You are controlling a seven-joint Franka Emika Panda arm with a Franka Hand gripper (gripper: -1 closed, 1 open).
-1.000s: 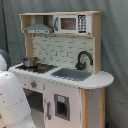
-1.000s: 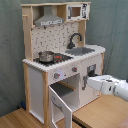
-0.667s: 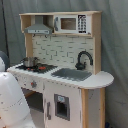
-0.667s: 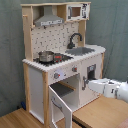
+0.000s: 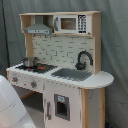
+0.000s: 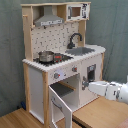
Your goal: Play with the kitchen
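In the second exterior view, the kitchen [image 6: 62,60] stands on a wooden floor before a grey curtain [image 6: 112,25]. Its oven door [image 6: 59,102] hangs open at lower left, and a small metal pot [image 6: 46,56] sits on the black stovetop [image 6: 54,58]. Right of that are the grey sink [image 6: 82,50] and black faucet [image 6: 74,39], with the microwave [image 6: 76,11] above. From the second exterior view's right, the white arm [image 6: 111,91] reaches toward the kitchen's front; whether its gripper [image 6: 85,84] is spread or pressed together cannot be told.
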